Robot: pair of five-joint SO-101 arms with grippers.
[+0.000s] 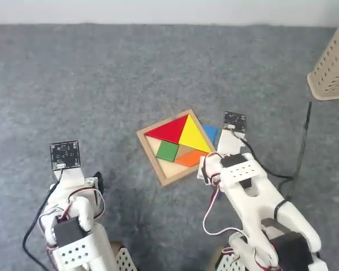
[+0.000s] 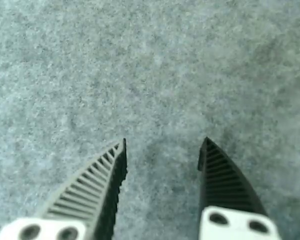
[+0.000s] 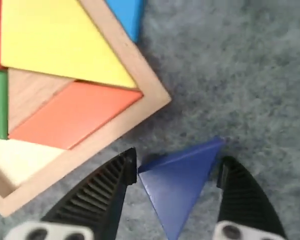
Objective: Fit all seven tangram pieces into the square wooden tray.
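The right end effector (image 3: pixel 179 156) stands released around the dark blue triangle (image 3: pixel 177 187), flat on the carpet (image 3: pixel 250 75) at 4 o'clock of the wooden tray (image 3: pixel 151 106); closing on its slanted edges may squirt it out or nudge the tray.

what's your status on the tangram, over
Left pincer open over carpet. Right pincer open, straddling dark blue triangle beside a wooden tray corner. Light blue piece lies outside the tray rim. Nothing blocking.
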